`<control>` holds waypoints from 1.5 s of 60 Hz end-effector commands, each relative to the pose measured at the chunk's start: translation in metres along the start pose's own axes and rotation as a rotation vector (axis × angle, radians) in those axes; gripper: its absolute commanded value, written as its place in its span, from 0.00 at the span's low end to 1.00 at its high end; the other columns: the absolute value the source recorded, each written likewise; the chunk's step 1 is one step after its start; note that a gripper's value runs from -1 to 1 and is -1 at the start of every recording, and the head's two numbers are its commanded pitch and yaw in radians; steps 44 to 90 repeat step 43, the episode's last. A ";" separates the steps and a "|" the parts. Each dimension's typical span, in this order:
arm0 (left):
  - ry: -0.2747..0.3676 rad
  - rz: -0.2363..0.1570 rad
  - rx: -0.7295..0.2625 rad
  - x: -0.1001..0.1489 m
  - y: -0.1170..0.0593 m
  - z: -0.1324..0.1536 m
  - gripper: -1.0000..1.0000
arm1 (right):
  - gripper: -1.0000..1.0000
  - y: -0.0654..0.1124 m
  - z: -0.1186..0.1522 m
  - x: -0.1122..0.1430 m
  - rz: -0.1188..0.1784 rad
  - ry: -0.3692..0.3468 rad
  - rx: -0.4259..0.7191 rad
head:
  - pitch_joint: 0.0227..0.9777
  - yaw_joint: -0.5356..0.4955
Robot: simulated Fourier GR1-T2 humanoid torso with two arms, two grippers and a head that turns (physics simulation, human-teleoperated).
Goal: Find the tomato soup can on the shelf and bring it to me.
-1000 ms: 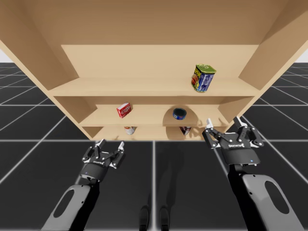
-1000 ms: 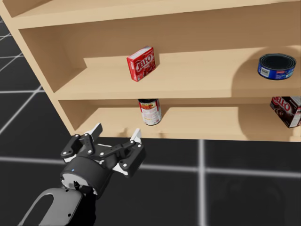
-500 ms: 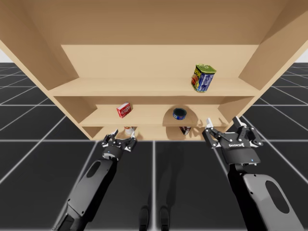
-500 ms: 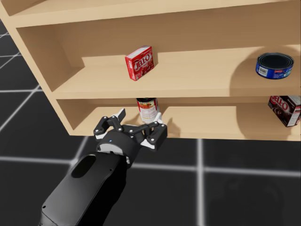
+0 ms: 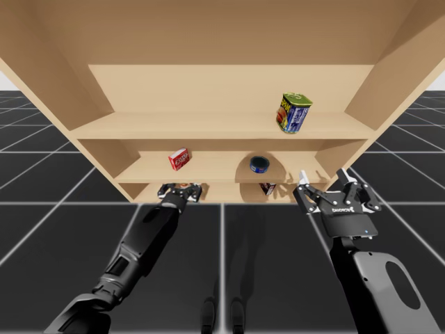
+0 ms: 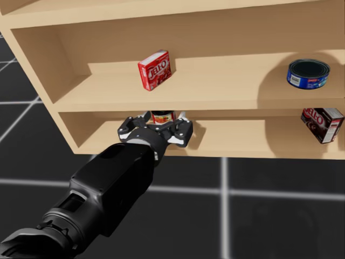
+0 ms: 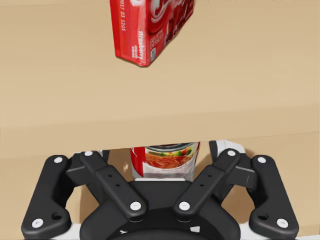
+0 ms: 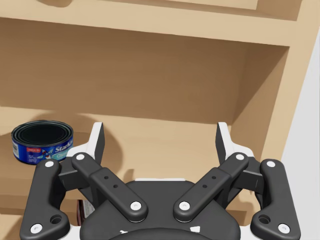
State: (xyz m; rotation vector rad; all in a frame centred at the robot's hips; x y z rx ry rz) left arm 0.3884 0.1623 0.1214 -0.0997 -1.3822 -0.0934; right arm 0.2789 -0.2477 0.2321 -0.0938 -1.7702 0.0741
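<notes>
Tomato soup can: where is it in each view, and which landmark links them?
High view: tomato soup can on the bottom shelf, mostly behind my left gripper.
Head view: can on the bottom shelf, just past the gripper.
Left wrist view: can upright, ahead between the open fingers.
Landmark: red box one shelf above it.

Our left gripper [image 5: 179, 189] now sits further toward 1 o'clock in the high view, at the bottom shelf [image 6: 242, 144], its fingers spread either side of the soup can [image 7: 165, 161], apart from it. Our head is turned slightly.
</notes>
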 end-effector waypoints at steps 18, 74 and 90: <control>0.014 -0.006 -0.037 0.010 -0.005 0.024 0.95 | 0.00 -0.003 0.000 0.000 -0.005 0.004 -0.007 | 0.76 0.70; 0.093 -0.023 -0.038 0.004 0.028 0.108 0.95 | 0.00 0.000 -0.001 -0.003 0.006 -0.003 -0.020 | 0.73 0.70; 0.093 -0.023 -0.038 0.004 0.028 0.108 0.95 | 0.00 0.000 -0.001 -0.003 0.006 -0.003 -0.020 | 0.73 0.70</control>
